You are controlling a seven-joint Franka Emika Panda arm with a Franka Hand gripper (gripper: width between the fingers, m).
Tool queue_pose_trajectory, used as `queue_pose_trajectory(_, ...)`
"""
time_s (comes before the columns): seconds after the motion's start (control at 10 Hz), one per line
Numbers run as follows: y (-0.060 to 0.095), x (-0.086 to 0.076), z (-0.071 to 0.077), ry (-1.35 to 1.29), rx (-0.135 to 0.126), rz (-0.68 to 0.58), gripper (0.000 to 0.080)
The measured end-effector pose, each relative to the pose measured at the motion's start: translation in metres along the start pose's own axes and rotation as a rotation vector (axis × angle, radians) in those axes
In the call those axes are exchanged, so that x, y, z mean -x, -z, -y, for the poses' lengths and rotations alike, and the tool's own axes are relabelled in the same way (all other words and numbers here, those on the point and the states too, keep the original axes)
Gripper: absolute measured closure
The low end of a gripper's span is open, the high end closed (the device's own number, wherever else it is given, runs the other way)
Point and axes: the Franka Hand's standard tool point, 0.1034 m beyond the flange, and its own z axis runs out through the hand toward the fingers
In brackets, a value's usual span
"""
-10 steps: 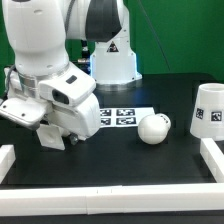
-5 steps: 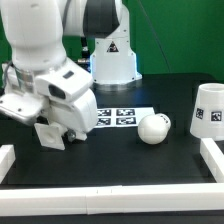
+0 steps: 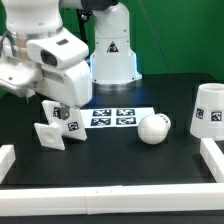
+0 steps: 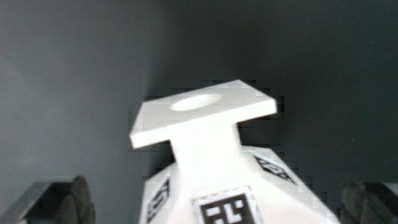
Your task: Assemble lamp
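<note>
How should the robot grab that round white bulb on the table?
Probably from straight above, closing the tool across the widest part of the bulb: it lies alone on the table, nothing touching it, and a round head slips from off-centre grips.

- I am looking at a black table [image 3: 120,165] that is filling most of my exterior view.
- A green backdrop [image 3: 185,35] is showing behind it.
- White rails [image 3: 110,192] are running along its front and side edges.
- The marker board [image 3: 112,117] is lying flat mid-table.
</note>
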Motion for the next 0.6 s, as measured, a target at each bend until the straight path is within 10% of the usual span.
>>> queue_pose_trajectory(0.6, 0.017, 0.012, -0.028, -0.665, 0.038, 0.047, 0.0101)
